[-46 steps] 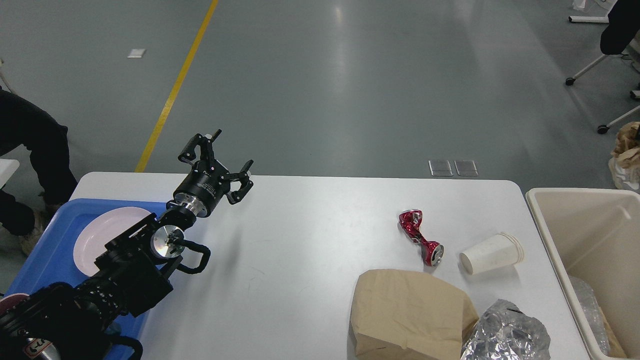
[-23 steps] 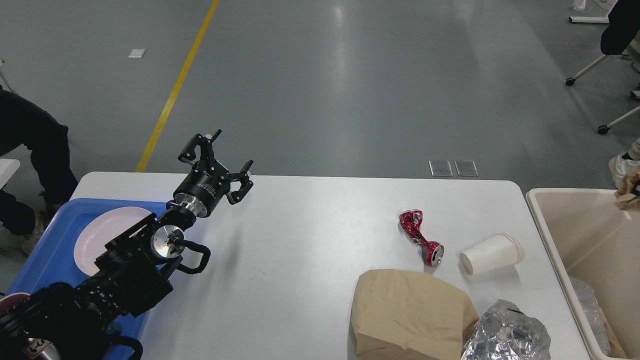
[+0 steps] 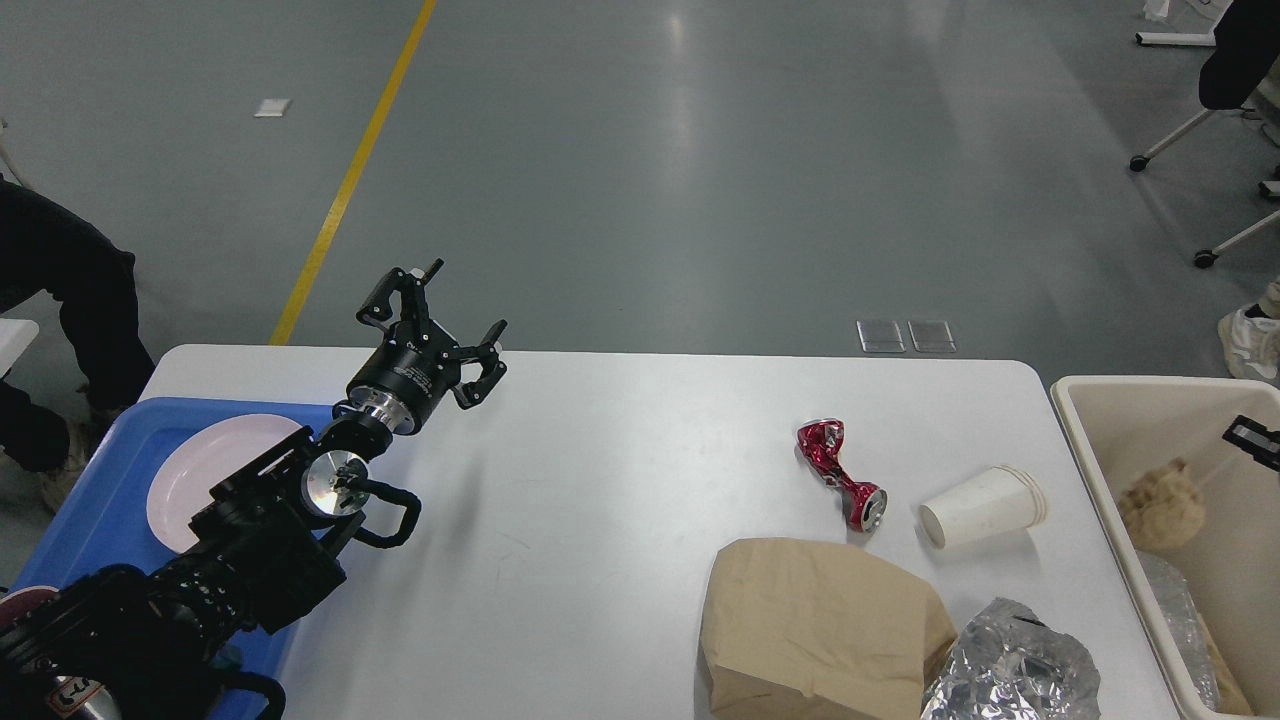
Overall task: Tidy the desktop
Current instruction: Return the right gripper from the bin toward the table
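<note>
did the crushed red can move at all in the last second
No. The crushed red can sits in the same spot on the desktop, still just left of the paper cup.

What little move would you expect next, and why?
Probably the right gripper, barely visible over the beige bin with a crumpled brown wad inside, swings back toward the paper cup lying on its side. The cup, crushed red can and paper bag remain on the desktop.

Black left arm (image 3: 250,540); silver wrist ring; black gripper (image 3: 445,315).
</note>
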{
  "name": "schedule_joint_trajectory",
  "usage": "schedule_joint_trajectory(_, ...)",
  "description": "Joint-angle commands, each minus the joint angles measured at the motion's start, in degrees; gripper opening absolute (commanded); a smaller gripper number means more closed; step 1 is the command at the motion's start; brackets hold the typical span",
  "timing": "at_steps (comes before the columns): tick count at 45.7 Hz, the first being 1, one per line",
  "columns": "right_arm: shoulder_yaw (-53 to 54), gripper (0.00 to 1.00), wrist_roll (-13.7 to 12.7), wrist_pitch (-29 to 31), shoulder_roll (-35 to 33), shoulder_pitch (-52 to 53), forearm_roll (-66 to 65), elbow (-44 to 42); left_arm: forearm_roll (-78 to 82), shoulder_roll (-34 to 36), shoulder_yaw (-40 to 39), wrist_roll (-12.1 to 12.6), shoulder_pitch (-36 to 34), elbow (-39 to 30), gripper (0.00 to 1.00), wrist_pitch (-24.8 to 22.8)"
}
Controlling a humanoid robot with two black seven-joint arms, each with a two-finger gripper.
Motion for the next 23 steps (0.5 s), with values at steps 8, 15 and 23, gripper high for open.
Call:
schedule_joint_trajectory(8,-0.47,1.0,-0.04,1.21,1.06,0.64,-0.01,1.16,0.0,0.0,0.0,0.0,0.0,0.0,0.97,0.0)
schedule_joint_trajectory(15,-1.53,1.0,-0.04,2.35,0.53,3.71,-0.45,3.36,0.0,0.0,0.0,0.0,0.0,0.0,0.97,0.0)
schedule_joint_trajectory(23,-3.2,1.0,0.05,4.11,-0.35,8.63,-0.63,4.59,0.0,0.0,0.0,0.0,0.0,0.0,0.97,0.0)
